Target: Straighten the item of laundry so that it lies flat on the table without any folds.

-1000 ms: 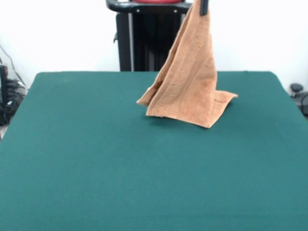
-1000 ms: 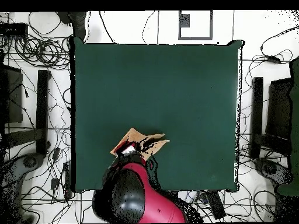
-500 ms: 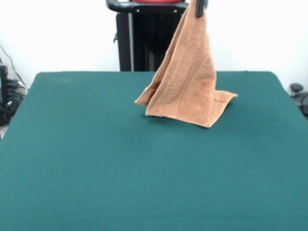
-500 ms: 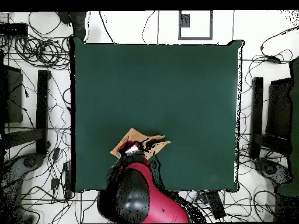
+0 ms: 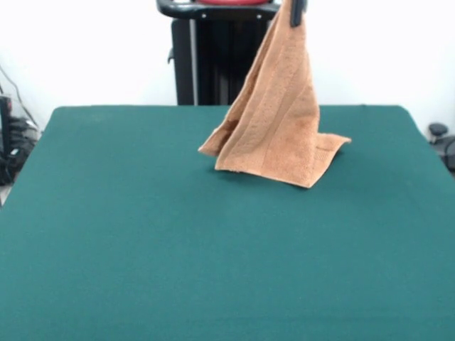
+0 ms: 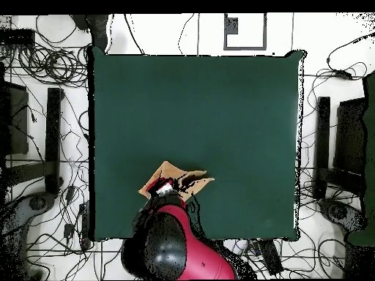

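arm (image 6: 172,249): red and black, reaches in from the table's robot-side edge, bulky upper part covers the wrist in overhead view
gripper (image 5: 297,11): only dark tips show at top edge of front view, high above the table
grip: tips pinched on towel (image 5: 277,121) corner, cloth hangs from them

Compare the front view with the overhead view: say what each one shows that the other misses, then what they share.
Front only: the towel hangs as a tall cone from the gripper at the top edge, its lower end resting on the table. Overhead only: the red arm covers much of the towel, and all four table edges and the floor cables show. Both: towel lifted, not flat.
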{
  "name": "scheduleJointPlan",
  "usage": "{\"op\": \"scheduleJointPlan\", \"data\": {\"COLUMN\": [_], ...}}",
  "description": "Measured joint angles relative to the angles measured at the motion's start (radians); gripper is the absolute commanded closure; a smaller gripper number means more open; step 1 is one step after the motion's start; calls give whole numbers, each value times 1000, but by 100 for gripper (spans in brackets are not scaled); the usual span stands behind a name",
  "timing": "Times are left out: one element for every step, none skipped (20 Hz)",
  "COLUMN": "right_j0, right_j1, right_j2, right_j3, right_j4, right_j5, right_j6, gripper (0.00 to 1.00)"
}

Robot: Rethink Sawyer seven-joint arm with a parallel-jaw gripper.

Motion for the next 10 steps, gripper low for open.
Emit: {"op": "scheduleJointPlan", "data": {"right_j0": [0,-3,-7,-9,-13,-22,-30,-38,-45,-51], "right_j1": [1,3,5,5,7,9,13,16,18,20], "right_j2": [0,2,5,6,8,10,11,13,15,17], "right_j3": [1,3,5,6,8,11,14,16,18,21], "right_j4": [0,0,0,0,0,0,0,0,0,0], "right_j5": [0,-1,-2,-3,-5,-9,-14,-17,-20,-23], "right_j6": [0,0,0,0,0,0,0,0,0,0], "gripper": [100,100,100,100,100,100,100,100,100,100]}}
